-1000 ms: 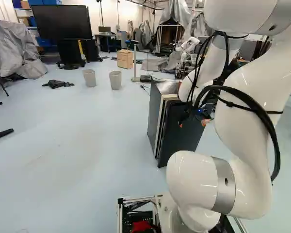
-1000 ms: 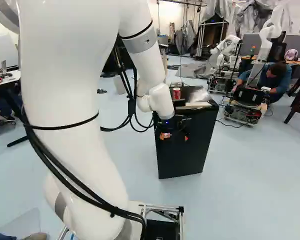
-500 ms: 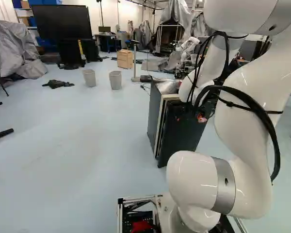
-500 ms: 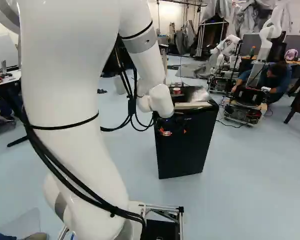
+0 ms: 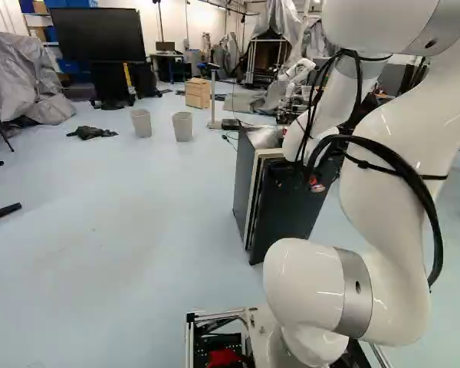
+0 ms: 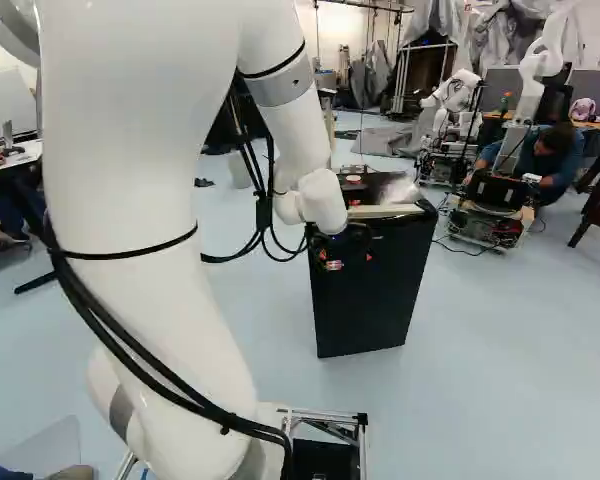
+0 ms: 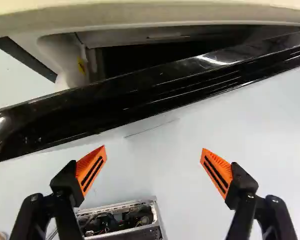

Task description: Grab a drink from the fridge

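Observation:
The black fridge [image 5: 245, 172] stands ahead, its door [image 6: 375, 305] slightly ajar. At the door's upper front is my gripper [image 6: 351, 261], orange pads apart. In the wrist view the gripper [image 7: 153, 167] is open with nothing between its fingers; the door's glossy black edge [image 7: 140, 95] runs slantwise ahead of them. Beyond that edge a gap shows part of the white interior [image 7: 65, 55], with a cream rim [image 7: 155, 14] farther on. A small red item [image 6: 353, 178] on the fridge top is mostly hidden. No drink is visible inside.
My base's metal frame [image 7: 155, 215] shows beyond the fingertips' near side. Two grey bins [image 5: 182, 126] and a wooden drawer unit [image 5: 198, 93] stand farther off at the left. Another robot [image 6: 490, 210] is behind the fridge to the right, with a person beside it.
My gripper has shifted up slightly and turned in front of the door. The red can on the fridge top, seen well a second ago, is now mostly hidden. The base has not moved.

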